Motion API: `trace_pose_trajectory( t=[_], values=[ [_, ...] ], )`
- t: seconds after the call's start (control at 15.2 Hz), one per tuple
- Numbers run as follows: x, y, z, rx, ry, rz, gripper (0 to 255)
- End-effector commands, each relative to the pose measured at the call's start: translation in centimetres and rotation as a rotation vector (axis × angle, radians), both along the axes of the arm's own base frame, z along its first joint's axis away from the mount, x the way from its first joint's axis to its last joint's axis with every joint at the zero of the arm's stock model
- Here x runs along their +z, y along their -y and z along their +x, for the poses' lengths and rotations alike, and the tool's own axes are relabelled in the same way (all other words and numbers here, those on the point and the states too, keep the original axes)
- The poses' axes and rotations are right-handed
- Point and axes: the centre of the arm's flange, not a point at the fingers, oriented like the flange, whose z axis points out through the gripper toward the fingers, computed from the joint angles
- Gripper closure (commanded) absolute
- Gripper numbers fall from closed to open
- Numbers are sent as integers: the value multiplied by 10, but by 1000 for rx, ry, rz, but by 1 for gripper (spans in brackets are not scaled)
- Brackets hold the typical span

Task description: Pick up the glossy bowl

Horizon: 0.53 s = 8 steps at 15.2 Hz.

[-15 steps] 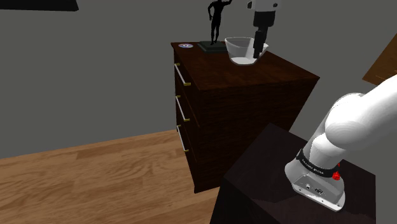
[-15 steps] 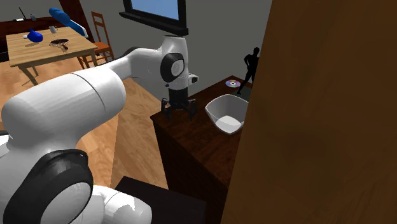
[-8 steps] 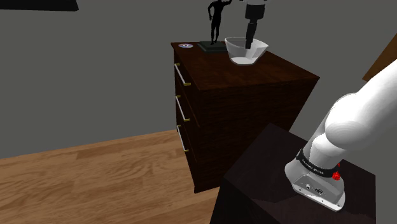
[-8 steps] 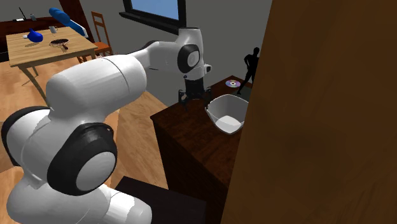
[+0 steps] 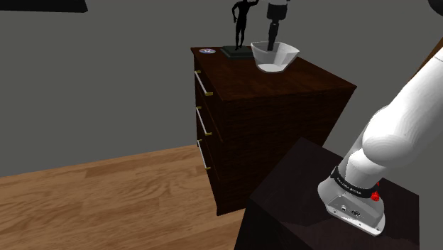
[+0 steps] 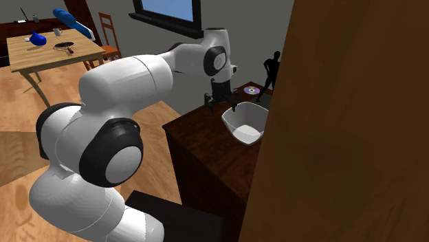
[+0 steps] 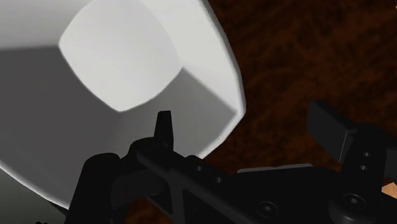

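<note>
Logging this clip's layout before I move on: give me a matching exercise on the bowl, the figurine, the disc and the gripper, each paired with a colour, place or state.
Things:
1 bowl
2 figurine
3 disc
4 gripper

Descriptions:
A open, one finger over the bowl, the other over the dresser top
B white, resting on the dresser top
C flat, near a corner of the dresser top
D black, upright on a base

Pairs: 1-B, 2-D, 3-C, 4-A
</note>
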Motion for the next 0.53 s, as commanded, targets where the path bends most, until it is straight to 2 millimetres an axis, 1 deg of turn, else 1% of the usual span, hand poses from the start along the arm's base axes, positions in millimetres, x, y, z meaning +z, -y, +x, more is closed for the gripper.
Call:
trace_pose_trajectory(
  t=[0.0, 0.2, 0.33, 0.4, 0.46],
  values=[
    [-10, 0, 1, 1, 1, 0, 0],
    [-24, 0, 1, 1, 1, 0, 0],
    [-24, 0, 1, 1, 1, 0, 0],
    [-24, 0, 1, 1, 1, 0, 255],
    [-24, 0, 1, 1, 1, 0, 255]
  ],
)
